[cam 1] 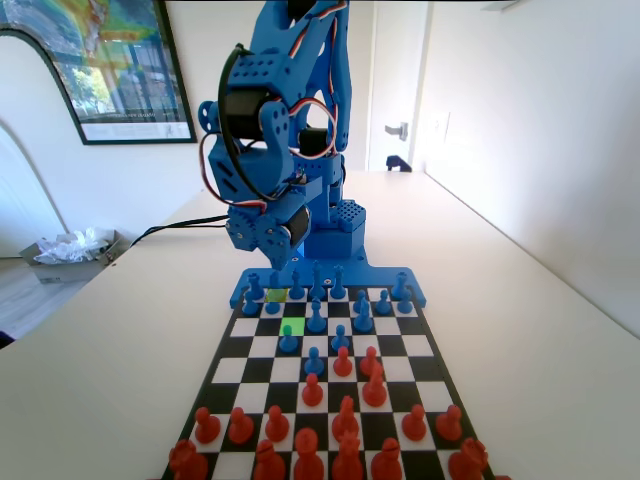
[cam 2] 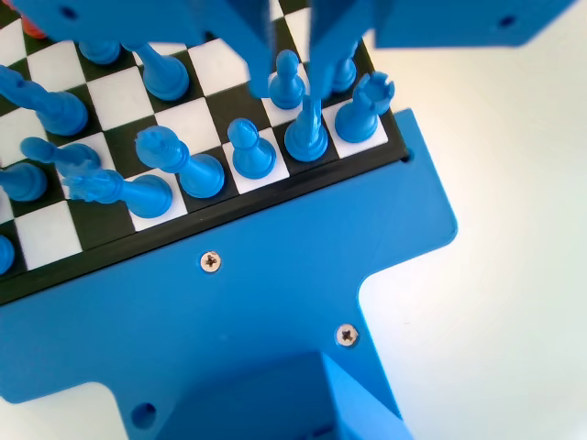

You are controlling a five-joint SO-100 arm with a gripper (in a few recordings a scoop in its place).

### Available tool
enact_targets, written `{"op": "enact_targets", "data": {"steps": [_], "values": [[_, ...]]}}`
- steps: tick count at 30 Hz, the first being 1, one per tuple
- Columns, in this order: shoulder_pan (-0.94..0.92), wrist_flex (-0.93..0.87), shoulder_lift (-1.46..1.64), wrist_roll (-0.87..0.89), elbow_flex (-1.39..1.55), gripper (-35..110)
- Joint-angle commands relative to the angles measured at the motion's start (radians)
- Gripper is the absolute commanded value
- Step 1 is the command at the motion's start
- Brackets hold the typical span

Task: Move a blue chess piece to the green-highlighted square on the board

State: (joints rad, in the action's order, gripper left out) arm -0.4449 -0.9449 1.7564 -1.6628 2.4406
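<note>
Above the board's [cam 2: 110, 229] back rank, the gripper [cam 2: 292, 46] hangs empty

- Fixed view: the blue arm [cam 1: 275, 150] stands folded at the far end, its wrist bent downward.
- Wrist view: the gripper [cam 2: 292, 41] hangs from the top edge, its two jaws slightly parted, holding nothing.
</note>
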Motion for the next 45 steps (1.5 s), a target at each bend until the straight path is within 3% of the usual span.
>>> {"op": "enact_targets", "data": {"steps": [1,45], "values": [[-0.015,-0.006,0.015,-0.031,-0.008,15],[-0.063,0.175,-0.067,-0.098,0.08,9]]}}
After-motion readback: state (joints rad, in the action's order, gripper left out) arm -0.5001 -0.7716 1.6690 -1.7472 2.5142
